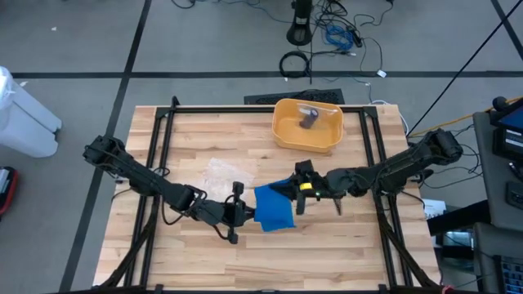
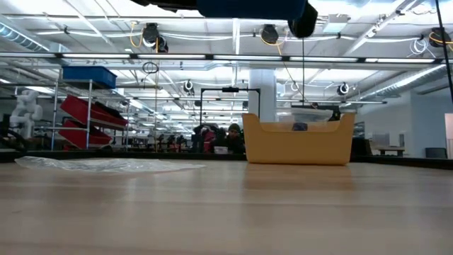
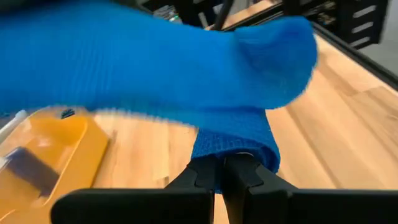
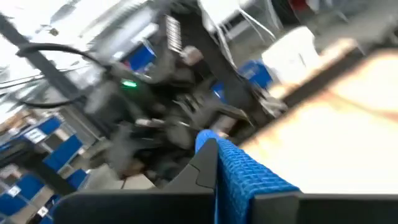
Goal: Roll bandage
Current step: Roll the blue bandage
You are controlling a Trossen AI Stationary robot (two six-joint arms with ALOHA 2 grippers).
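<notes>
I see both grippers, left (image 1: 248, 214) and right (image 1: 288, 189), clamped on the blue bandage (image 1: 274, 208) above the wood table (image 1: 351, 253); yellow bin (image 1: 286, 131) behind, warehouse shelving (image 2: 88, 106) beyond.

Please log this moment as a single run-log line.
task: roll bandage | left tool: shut on blue bandage | right tool: shut on blue bandage | bandage: held above table | yellow bin: untouched

Blue bandage (image 1: 274, 208), woven stretch fabric, partly unrolled, held up off the counter (image 1: 343, 253) by both grippers, sagging between them.
</notes>
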